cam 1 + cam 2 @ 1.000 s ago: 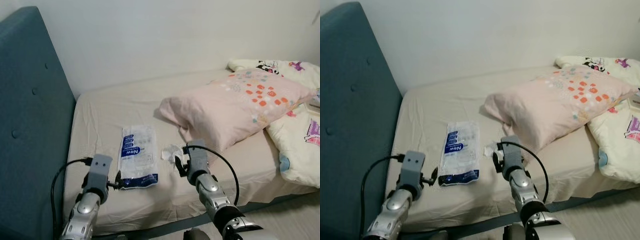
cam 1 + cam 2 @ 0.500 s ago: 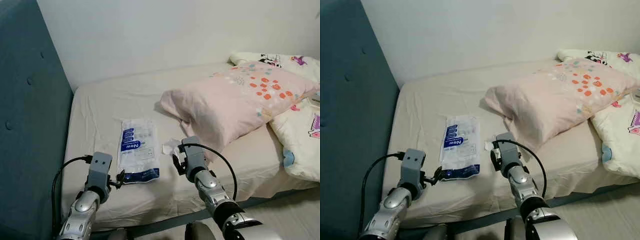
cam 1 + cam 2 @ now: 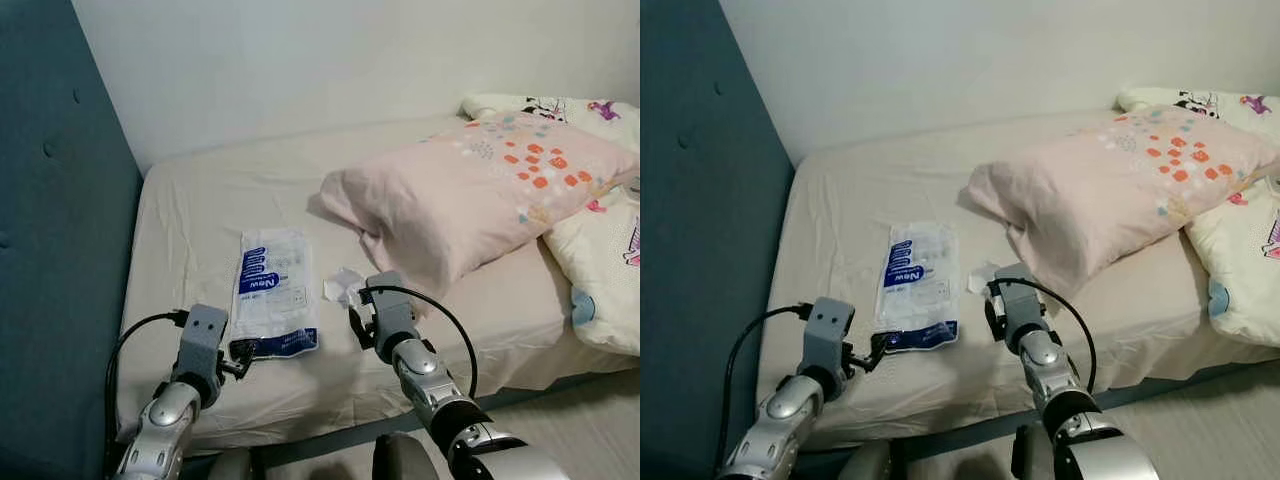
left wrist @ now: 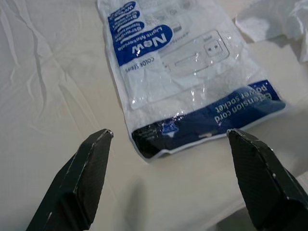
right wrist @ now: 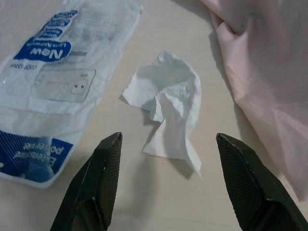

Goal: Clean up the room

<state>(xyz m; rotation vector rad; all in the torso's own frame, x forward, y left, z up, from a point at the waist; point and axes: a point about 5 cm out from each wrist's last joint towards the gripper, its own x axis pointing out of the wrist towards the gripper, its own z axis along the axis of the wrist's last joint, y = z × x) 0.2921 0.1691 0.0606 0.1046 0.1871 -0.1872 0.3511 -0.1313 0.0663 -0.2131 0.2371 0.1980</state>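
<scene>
A flat plastic bag (image 4: 187, 82) printed "New", "COLOR SERIES" and "Extension cord power socket" lies on the bed (image 3: 200, 220). The left end effector (image 4: 168, 178) hovers wide open and empty at its blue end. The right end effector (image 5: 166, 180), equally open, frames a crumpled tissue (image 5: 168, 108) beside the pink pillow (image 3: 470, 200).

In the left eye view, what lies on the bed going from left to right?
Blue headboard → left claw → plastic package → crumpled tissue → pink pillow → cartoon-print bedding.

A flat blue-and-white plastic bag (image 3: 274, 291) lies on the bed, a crumpled white tissue (image 5: 167, 113) just beside it.
</scene>
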